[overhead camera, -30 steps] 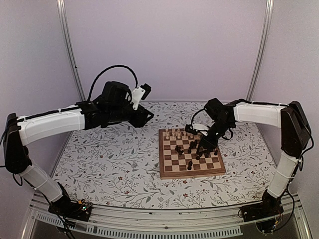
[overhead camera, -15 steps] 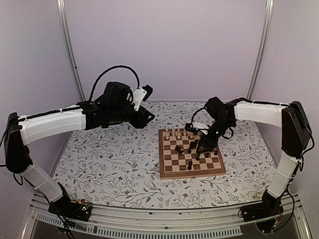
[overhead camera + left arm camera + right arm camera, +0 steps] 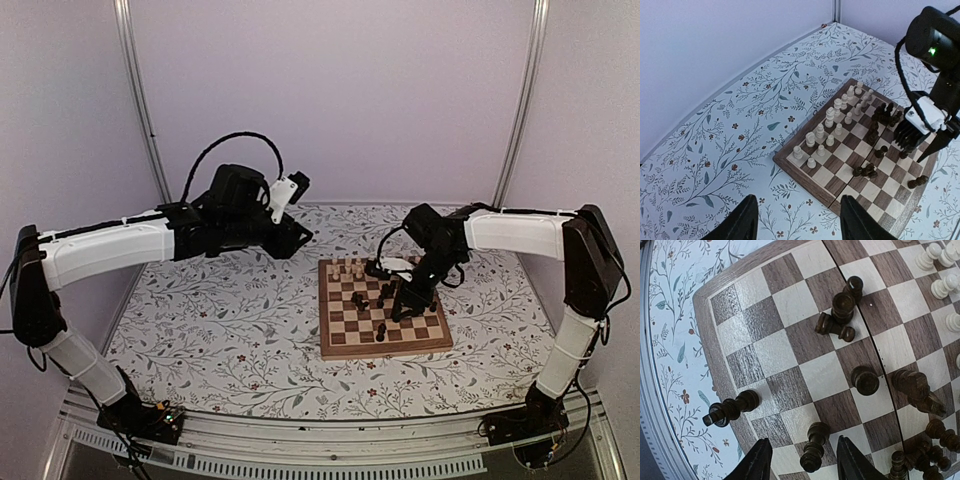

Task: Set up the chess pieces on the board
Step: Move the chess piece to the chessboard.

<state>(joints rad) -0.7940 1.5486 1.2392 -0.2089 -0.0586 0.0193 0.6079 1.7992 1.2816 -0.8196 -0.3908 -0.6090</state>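
Over the board (image 3: 350,330), right gripper (image 3: 802,441) sits open astride a dark piece (image 3: 813,450); left gripper (image 3: 800,200) wide open too.

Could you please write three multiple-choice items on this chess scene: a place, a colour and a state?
1. The pale pieces stand on the board's: A far rows; B near rows; C right-hand column.
2. The piece between the right pincer's fingers is: A pale; B red; C dark.
3. The left pincer is: A open, empty; B shut on a pawn; C out of view.
Answers: 1 A, they line its far edge in the top view; 2 C, brown-black in the wrist view; 3 A, fingers apart, nothing between.
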